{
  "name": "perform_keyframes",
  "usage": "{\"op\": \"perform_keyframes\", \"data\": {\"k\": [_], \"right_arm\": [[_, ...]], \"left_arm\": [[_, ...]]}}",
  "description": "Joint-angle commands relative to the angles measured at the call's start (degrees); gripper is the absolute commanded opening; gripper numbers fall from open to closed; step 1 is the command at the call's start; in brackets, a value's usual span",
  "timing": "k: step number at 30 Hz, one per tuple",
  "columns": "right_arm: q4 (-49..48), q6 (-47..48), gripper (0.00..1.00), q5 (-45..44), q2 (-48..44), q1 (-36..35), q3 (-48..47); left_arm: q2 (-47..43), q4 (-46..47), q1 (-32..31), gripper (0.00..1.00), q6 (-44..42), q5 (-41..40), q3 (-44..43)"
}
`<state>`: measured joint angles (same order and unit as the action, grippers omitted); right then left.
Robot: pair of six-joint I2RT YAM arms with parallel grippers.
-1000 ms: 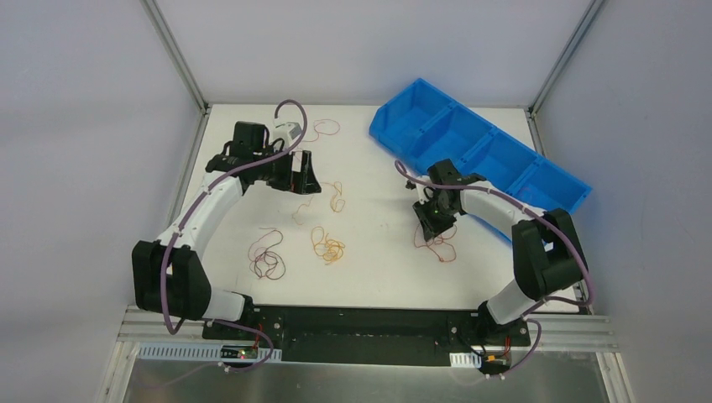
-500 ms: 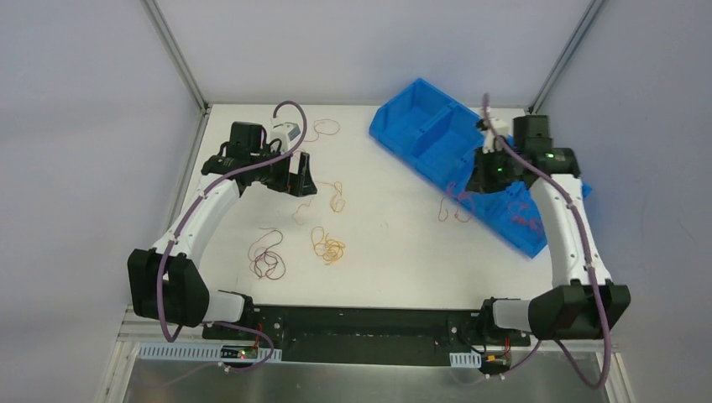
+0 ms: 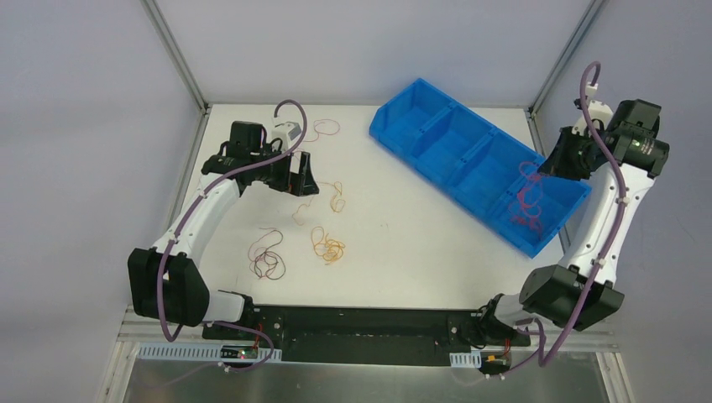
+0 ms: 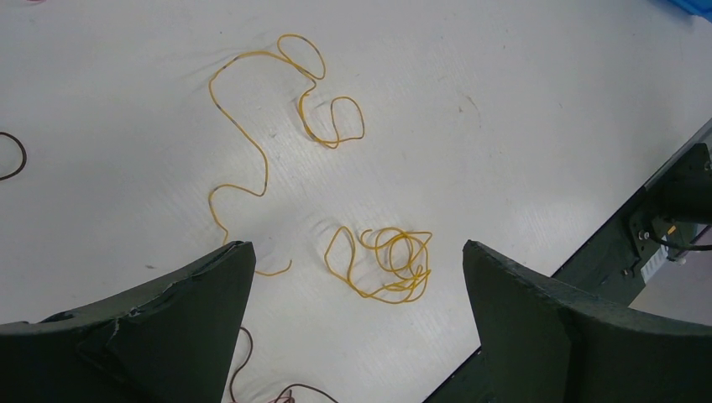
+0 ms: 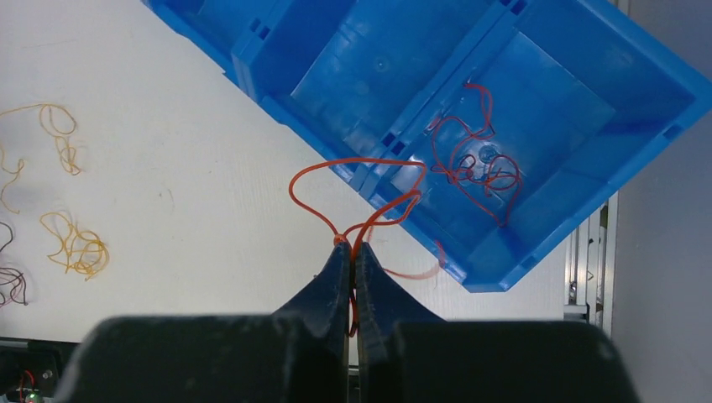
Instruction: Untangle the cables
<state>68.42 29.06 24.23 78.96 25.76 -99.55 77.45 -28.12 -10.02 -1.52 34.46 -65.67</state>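
Observation:
My right gripper (image 3: pixel 561 159) is shut on a thin red cable (image 5: pixel 361 180) and holds it high over the right end of the blue bin (image 3: pixel 437 134). The closed tips (image 5: pixel 353 249) pinch the cable's loop. A red tangle (image 5: pixel 474 164) lies in the bin's end compartment; I cannot tell whether it is the same cable. My left gripper (image 3: pixel 301 175) is open and empty above the table. Below it lie a yellow coil (image 4: pixel 395 264) and a long yellow strand (image 4: pixel 252 151). A dark brown and red tangle (image 3: pixel 267 260) lies near the left front.
The blue bin has several compartments and lies diagonally at the back right, its wall in the right wrist view (image 5: pixel 336 75). A loose orange-red strand (image 3: pixel 326 128) lies at the table's back. Metal frame posts stand at both back corners. The black base rail runs along the near edge.
My right arm has lifted the red cable from the table's middle and swung it right, over the bin to the far right end. The left arm has barely moved.

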Motion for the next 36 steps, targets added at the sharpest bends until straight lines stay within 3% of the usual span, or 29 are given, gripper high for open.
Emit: {"op": "perform_keyframes", "data": {"k": [1, 12, 13, 14, 15, 16, 20, 26, 29, 36], "right_arm": [[-5.81, -1.89, 0.00, -3.49, 4.87, 0.86, 1.05], [-17.30, 4.06, 0.00, -10.10, 13.10, 4.49, 8.72], [-17.79, 4.07, 0.15, -10.38, 13.55, 4.77, 8.69], [-17.36, 4.10, 0.43, -10.76, 14.00, 4.71, 8.33], [-16.40, 4.27, 0.62, -10.69, 14.39, 4.47, 7.52], [-15.50, 4.45, 0.69, -10.28, 14.16, 4.00, 6.70], [-13.31, 7.84, 0.72, -2.40, 8.31, -1.37, 6.82], [-18.22, 0.77, 0.74, 3.08, 1.97, -23.75, 15.27], [-26.29, -4.90, 0.73, 4.51, 2.64, -34.40, 20.84], [-44.24, -12.62, 0.67, 7.64, 10.36, -54.37, 27.87]], "left_arm": [[-2.94, 0.79, 0.35, 0.99, -1.12, -1.19, 1.77], [-2.84, 0.11, 1.05, 0.99, -0.06, -4.70, 1.02], [-2.62, 0.02, 1.13, 0.99, -0.33, -4.81, 1.06], [-2.38, 0.00, 1.19, 0.99, -0.40, -4.83, 1.00], [-2.02, -0.13, 1.23, 0.99, -0.41, -4.84, 0.84], [-1.62, -0.24, 1.31, 0.99, -0.33, -4.76, 0.69], [-0.26, -2.09, 2.21, 0.99, 1.20, -4.32, -0.38], [4.48, -14.40, 7.49, 0.99, -0.49, 11.17, -2.10], [5.65, -15.38, 8.83, 0.92, 0.37, 16.70, 1.59], [12.97, -12.94, 8.97, 0.70, 0.84, 20.19, 5.23]]}}
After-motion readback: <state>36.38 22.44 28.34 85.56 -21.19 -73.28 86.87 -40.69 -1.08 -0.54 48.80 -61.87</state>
